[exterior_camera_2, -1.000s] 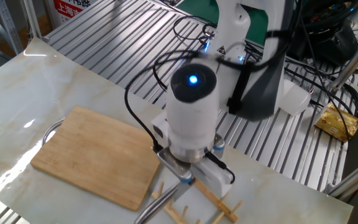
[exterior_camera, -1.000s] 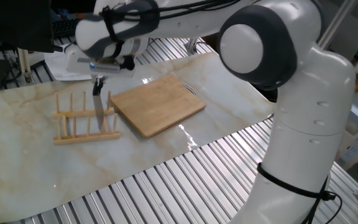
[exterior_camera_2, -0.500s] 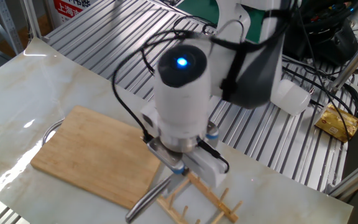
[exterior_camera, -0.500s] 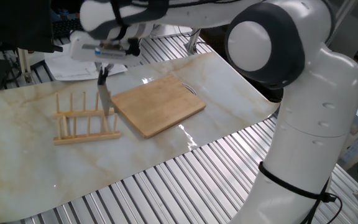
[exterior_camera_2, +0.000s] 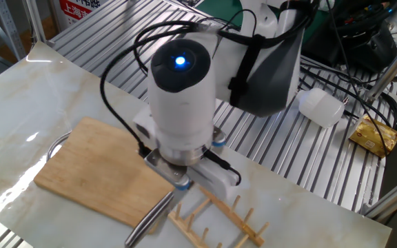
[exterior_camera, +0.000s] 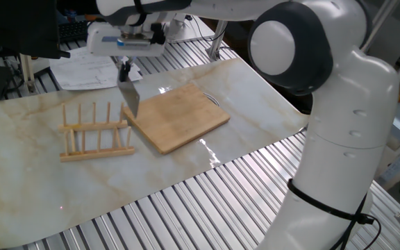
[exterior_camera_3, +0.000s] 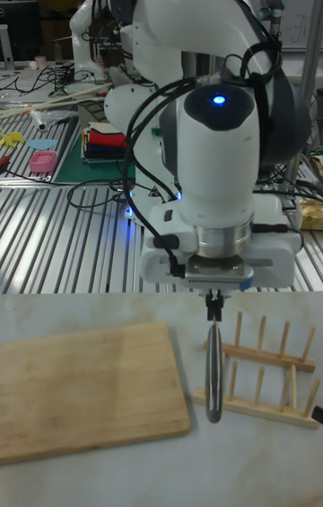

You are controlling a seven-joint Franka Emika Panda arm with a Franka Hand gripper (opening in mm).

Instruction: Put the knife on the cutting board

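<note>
The knife [exterior_camera: 130, 101] hangs in the air, and my gripper [exterior_camera: 125, 67] is shut on its blade. It is above the gap between the wooden peg rack [exterior_camera: 96, 133] and the near edge of the cutting board [exterior_camera: 179, 118], clear of the pegs. In the tall fixed view the gripper [exterior_camera_3: 213, 297] holds the knife [exterior_camera_3: 213, 372] upright, just right of the board [exterior_camera_3: 85, 390] and in front of the rack [exterior_camera_3: 265, 372]. In the other fixed view the knife [exterior_camera_2: 150, 217] shows below the wrist at the corner of the board [exterior_camera_2: 102, 172]; the fingers are hidden there.
The peg rack [exterior_camera_2: 216, 222] stands upright on the marble sheet. The board's metal loop [exterior_camera: 214, 101] faces away from the rack. Papers [exterior_camera: 89, 66] lie behind the sheet, a white bottle [exterior_camera_2: 320, 107] and a gold packet [exterior_camera_2: 374, 134] on the slatted metal tabletop.
The gripper has lifted the knife up out of the peg rack and carried it sideways toward the cutting board. Board and rack have not moved.
</note>
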